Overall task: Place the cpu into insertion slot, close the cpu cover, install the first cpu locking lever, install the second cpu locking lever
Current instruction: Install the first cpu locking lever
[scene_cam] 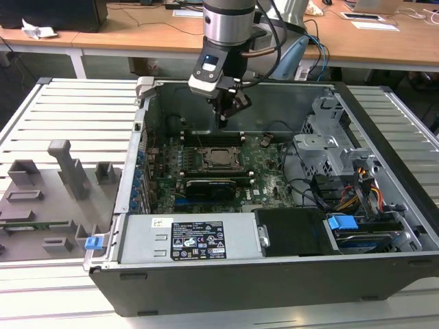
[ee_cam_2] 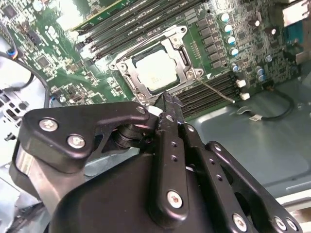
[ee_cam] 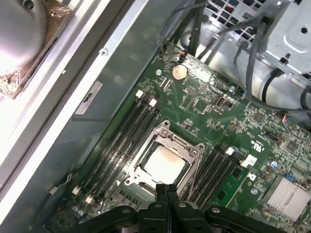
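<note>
The cpu (ee_cam: 164,164) lies flat in the socket, metal top up, framed by the cpu cover (ee_cam: 182,141). Being square, it has no long axis; its edges parallel the memory slots (ee_cam: 124,136). The gripper (ee_cam: 166,187) hovers above the socket edge, fingers pressed together, empty. Risk: a misaligned descent strikes the cover or slots.

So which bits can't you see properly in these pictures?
- Second wrist view: the tool covers the near corner of the cpu cover, so what its tip touches is hidden.
- First wrist view: the tool hides the cpu cover's edge next to the cpu.
- Exterior view: the cpu cover's latching is too small to judge, and the power supply blocks the motherboard's near edge.
</note>
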`<action>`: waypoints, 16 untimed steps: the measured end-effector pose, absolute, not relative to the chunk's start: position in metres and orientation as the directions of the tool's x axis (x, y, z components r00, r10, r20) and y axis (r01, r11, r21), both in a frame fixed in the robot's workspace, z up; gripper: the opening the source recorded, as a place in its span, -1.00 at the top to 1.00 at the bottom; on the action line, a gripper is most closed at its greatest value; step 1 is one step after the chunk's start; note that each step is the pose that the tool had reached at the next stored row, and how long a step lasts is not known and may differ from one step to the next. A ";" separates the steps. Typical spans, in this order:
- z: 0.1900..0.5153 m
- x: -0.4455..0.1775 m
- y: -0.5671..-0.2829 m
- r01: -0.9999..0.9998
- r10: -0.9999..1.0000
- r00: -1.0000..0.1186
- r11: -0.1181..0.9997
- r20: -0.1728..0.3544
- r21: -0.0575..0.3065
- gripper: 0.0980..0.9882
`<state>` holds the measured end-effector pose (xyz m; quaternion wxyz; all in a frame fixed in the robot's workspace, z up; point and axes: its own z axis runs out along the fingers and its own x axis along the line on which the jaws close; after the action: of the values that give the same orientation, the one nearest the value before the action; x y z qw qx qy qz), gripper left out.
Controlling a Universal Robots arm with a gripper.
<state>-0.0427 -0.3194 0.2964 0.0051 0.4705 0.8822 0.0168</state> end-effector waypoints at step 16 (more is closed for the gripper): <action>0.296 -0.043 -0.319 0.602 0.602 -0.798 0.798 0.007 0.035 0.98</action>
<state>-0.0427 -0.3194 0.2963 0.0022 0.3176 0.9481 0.0175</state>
